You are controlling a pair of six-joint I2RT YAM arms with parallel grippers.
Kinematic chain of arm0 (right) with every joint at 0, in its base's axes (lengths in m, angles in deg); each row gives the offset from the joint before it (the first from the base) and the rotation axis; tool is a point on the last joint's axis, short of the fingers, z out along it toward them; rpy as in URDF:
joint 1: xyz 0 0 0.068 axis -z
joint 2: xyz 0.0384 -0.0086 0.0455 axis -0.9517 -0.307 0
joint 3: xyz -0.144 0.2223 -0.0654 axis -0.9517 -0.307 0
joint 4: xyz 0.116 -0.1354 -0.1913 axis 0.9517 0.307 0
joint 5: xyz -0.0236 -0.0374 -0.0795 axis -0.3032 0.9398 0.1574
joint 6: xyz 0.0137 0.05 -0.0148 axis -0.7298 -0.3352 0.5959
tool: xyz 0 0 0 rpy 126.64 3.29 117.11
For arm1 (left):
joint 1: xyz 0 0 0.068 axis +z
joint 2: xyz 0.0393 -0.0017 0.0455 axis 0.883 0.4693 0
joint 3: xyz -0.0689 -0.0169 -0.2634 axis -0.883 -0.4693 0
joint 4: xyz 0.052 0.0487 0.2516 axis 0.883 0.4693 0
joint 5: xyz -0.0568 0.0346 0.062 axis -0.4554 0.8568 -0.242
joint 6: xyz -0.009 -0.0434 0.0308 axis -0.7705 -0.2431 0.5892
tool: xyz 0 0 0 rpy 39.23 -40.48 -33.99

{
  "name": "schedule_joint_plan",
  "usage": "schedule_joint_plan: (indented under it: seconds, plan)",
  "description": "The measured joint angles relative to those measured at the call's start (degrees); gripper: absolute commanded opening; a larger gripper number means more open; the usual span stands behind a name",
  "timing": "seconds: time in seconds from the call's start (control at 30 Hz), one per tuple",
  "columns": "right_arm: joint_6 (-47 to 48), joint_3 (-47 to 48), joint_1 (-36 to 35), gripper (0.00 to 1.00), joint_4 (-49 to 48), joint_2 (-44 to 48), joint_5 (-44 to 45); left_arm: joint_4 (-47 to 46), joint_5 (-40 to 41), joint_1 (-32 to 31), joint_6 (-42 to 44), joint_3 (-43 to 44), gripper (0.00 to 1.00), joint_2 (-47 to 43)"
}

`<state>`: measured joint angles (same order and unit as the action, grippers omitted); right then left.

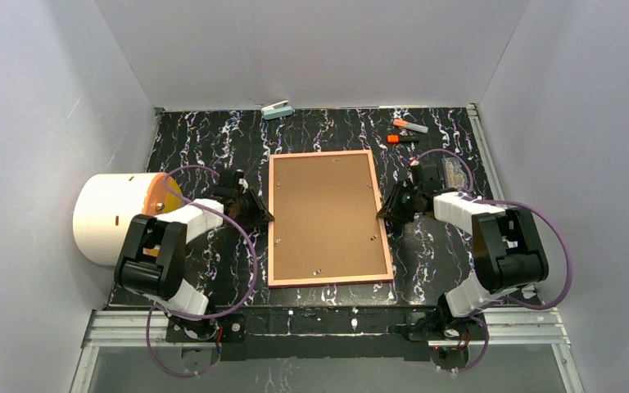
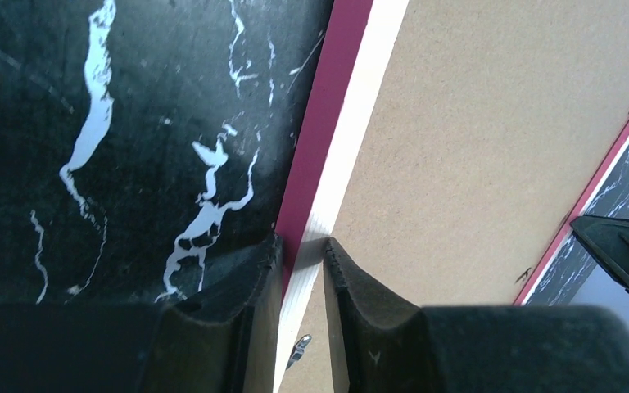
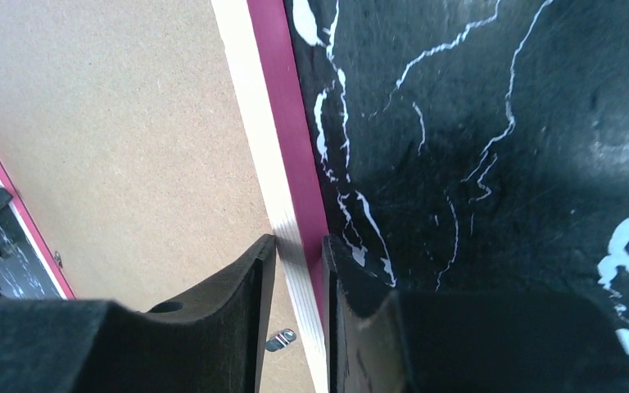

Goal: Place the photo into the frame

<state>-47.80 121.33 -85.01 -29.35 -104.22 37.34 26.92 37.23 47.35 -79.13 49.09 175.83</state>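
You have two claws at work, and each is clenched on a long side rail of the one frame. In the left wrist view, the left claw (image 2: 301,244) straddles the rail. Its outer finger (image 2: 246,278) presses the pink side and the other sits at the inner edge of the pale strip. The right claw (image 3: 299,241) mirrors it on the opposite rail, with one finger (image 3: 237,286) at the inner edge of the pale strip and the other against the pink edge. Both grip about halfway along the frame's length.

The frame (image 1: 330,153) lies flat, back up, in the middle of the table (image 1: 205,139), directly between your two claws. Its long sides run away from the arm bases. It is a thin rectangle with deep pink outer sides and a pale wood-coloured back rim. One brown backing board (image 1: 323,217) fills its opening. Several small metal clips sit around the board's edge; one clip (image 2: 299,348) shows just beside the left claw.

Farther out, one white cylinder (image 1: 110,217) with an orange end lies on its side at the table's left edge. Two orange-tipped markers (image 1: 409,125) rest near the far right corner. One small pale blue object (image 1: 278,110) sits at the far edge.
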Motion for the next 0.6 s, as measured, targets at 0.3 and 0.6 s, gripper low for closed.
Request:
schedule_joint_plan:
  seconds: [0.3,0.6]
  plan:
    - [-0.5,-3.0,-1.2,0.40,0.9,3.6,0.0,0.2,0.0,0.2,-0.4,-7.7,0.11,-9.0]
    - [-2.3,-3.2,-2.2,0.66,4.0,10.8,2.6,3.1,-0.7,-0.1,-1.0,-12.0,0.14,-15.3]
